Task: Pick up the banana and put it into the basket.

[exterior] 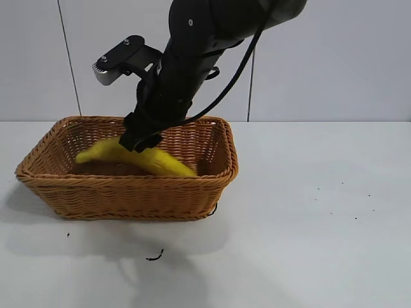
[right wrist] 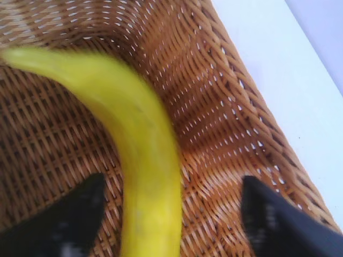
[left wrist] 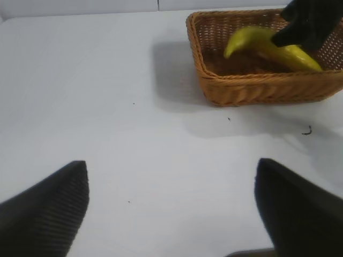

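The yellow banana [exterior: 154,160] lies slanted inside the wicker basket [exterior: 128,199], one end resting up near the front rim. My right gripper [exterior: 138,141] hangs over the basket just above the banana's middle. In the right wrist view the banana [right wrist: 144,139] runs between the two black fingers [right wrist: 75,214], which stand wide apart and clear of it, over the basket's floor [right wrist: 214,96]; the right gripper [right wrist: 171,214] is open. My left gripper [left wrist: 171,203] is open and empty over bare table, far from the basket [left wrist: 257,88] and banana [left wrist: 252,40].
The basket stands on a white table [exterior: 308,212] with a white wall behind. A small dark scrap [exterior: 154,256] lies on the table in front of the basket, and several tiny specks dot the right side.
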`<state>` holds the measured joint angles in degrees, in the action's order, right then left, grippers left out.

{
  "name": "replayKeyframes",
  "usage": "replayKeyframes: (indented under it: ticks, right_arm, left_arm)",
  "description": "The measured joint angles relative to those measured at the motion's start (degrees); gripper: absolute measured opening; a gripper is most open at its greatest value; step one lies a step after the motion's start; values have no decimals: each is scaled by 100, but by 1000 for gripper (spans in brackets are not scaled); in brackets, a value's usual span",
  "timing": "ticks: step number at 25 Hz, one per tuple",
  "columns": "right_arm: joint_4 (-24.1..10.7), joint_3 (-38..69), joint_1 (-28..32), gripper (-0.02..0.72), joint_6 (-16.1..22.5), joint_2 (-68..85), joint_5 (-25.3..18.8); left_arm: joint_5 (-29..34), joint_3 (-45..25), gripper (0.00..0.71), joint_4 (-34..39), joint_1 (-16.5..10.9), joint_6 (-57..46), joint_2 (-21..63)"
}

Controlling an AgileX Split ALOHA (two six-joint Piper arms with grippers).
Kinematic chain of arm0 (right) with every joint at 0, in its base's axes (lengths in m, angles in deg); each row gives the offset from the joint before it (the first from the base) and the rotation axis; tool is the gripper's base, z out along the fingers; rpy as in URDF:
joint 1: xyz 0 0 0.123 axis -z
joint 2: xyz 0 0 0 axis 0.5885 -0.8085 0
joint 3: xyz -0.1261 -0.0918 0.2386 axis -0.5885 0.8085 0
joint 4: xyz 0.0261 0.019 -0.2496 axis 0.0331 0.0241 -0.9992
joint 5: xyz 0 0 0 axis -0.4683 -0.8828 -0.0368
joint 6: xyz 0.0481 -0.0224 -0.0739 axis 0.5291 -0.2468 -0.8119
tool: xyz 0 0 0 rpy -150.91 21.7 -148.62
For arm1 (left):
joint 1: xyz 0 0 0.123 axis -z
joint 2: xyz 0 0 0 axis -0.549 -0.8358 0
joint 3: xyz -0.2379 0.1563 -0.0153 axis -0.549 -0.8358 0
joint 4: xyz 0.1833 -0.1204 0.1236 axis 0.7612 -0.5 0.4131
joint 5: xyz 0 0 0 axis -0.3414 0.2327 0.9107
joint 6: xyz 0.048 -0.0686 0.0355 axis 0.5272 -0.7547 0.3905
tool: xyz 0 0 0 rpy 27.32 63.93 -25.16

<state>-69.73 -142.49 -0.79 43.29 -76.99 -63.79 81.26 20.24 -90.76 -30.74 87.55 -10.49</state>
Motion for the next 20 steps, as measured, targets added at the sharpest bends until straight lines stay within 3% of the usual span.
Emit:
replayKeyframes:
  ticks: [4,7,12,16,20]
  right_arm:
    - [-46,-228,41,647,467,330,-616]
    - [-5,-691,219,647,667,435,-1367]
    - [374,-1318,795,647,878,454,-2346]
    - [618,-1373,1440,646,1003,456,-2828]
    - [630,-1368,2205,644,1175,456,-3126]
  left_arm:
    - [0,0,635,0,0,0,0]
    - [0,0,635,0,0,0,0]
    - [0,0,635,0,0,0,0]
    - [0,0,635,0,0,0,0]
    - [0,0,635,0,0,0,0]
